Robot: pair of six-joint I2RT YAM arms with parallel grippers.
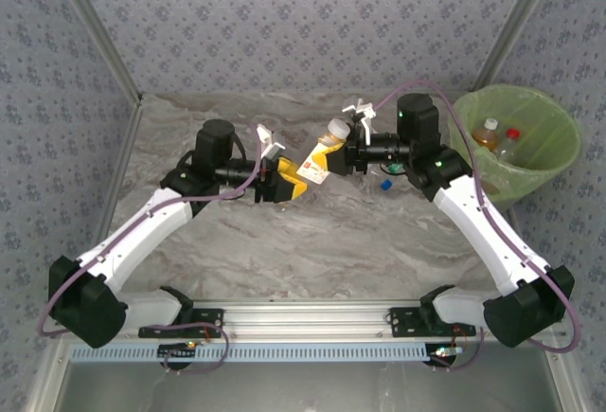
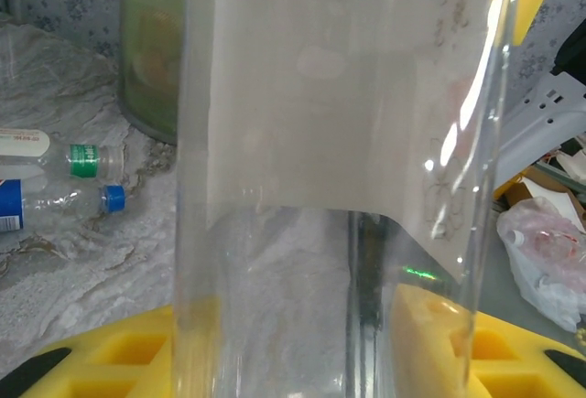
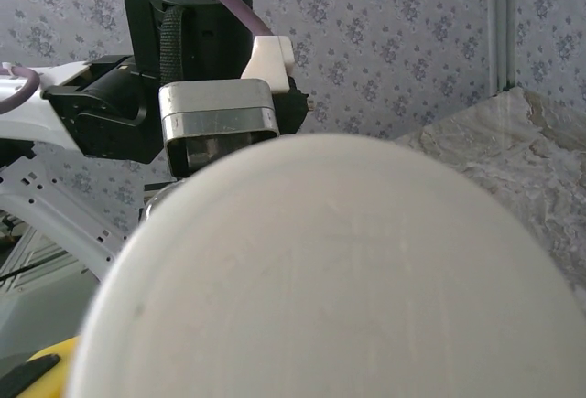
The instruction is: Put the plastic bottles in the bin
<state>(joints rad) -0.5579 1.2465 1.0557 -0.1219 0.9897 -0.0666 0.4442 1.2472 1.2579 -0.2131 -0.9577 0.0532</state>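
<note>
Left claw (image 1: 287, 183): pressed together on the lower body of a clear bottle (image 1: 317, 161) with a white-and-red label. In its wrist view the yellow pads (image 2: 119, 357) flank the clear wall on both sides. The bottle is held above the table, slanting from that claw toward 1 o'clock, white cap (image 3: 330, 270) leading. Right claw (image 1: 356, 137): sits at the cap end. The cap is close against its lens, and the jaws have bitten. Outward: the bin (image 1: 554, 170), green-lined, lies at 3 o'clock of the bottle in the top view, with binned bottles (image 1: 488, 133) inside. A green-capped bottle (image 2: 69, 155) and a blue-capped bottle (image 2: 64, 206) lie on the table near its foot. Handling, judged: the held bottle looks empty, so light. Its thin wall will dent under a hard squeeze, and it is smooth and round, so it may twist or slip. Take it at the neck just under the cap, or across the labelled mid-body. Do not release the left claw until you confirm the right one holds.
</note>
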